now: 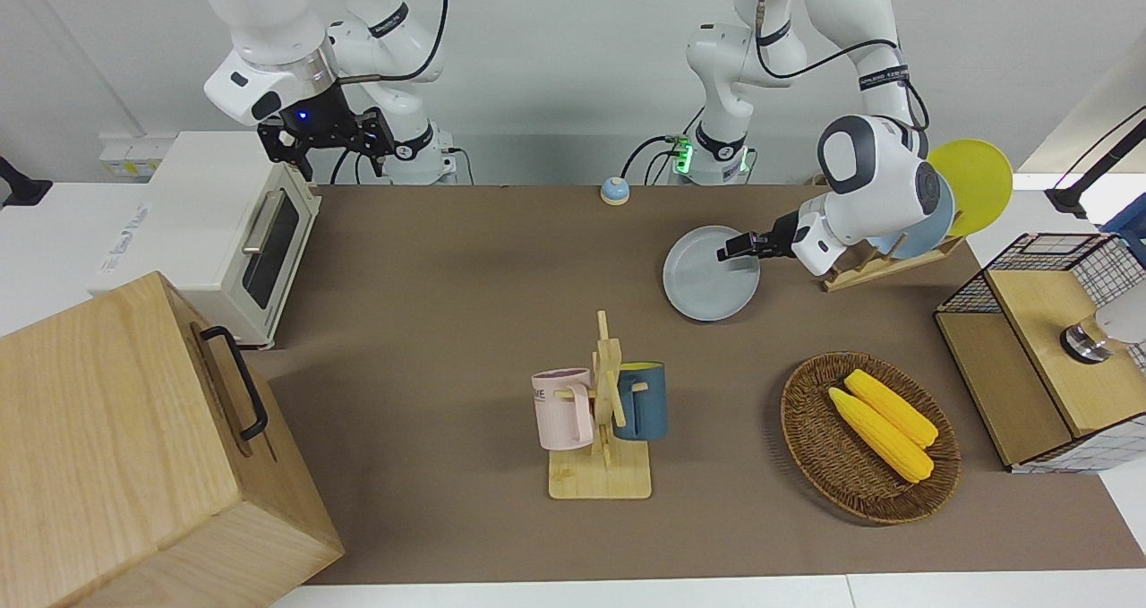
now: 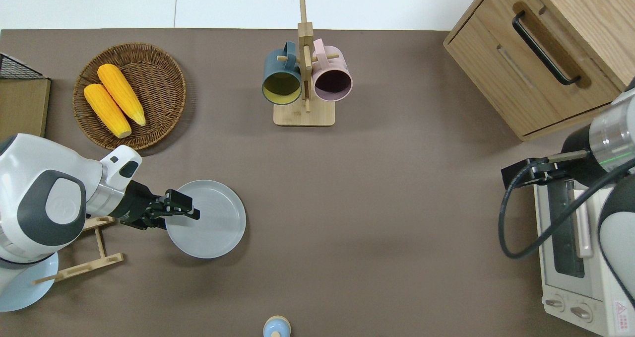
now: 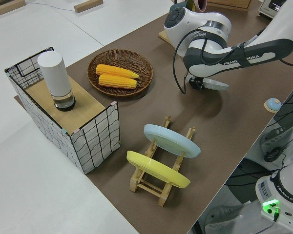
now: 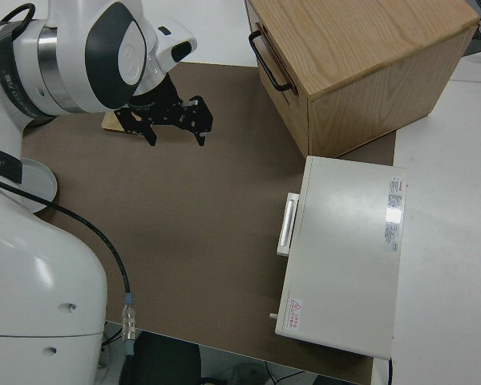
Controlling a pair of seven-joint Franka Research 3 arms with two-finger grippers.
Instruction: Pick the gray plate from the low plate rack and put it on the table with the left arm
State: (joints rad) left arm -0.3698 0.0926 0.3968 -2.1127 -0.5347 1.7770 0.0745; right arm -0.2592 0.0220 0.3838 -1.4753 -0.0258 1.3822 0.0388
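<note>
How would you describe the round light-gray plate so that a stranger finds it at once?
On the brown table, find the small wooden plate rack at the left arm's end. Beside it, the black left gripper is letting go of the round light-gray plate's rim. The light-blue plate and yellow plate stand in the rack.

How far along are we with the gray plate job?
Done: the gray plate is out of the low plate rack, which holds only the light-blue plate and yellow plate. Under way: the left gripper is letting go of its rim. Left: confirm it rests, withdraw. The right arm is parked.
</note>
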